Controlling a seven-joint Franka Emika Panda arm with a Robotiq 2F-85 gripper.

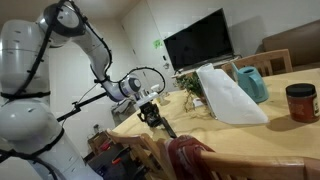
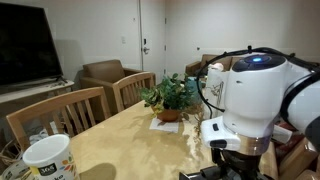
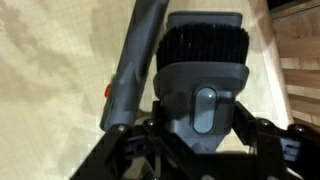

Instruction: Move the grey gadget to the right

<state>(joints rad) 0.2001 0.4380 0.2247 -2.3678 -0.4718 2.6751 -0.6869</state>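
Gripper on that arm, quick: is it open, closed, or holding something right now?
Gripper: looks closed on the grey gadget, which sits between its fingers in the wrist view.

Dark grey bar-shaped plastic gadget point(image 3: 195, 85) shows a black row of brush bristles point(image 3: 203, 45) and blue-grey oval button point(image 3: 205, 110); pale tan wooden table point(image 3: 50, 60); white paper roll, teal jug point(image 1: 251, 82).
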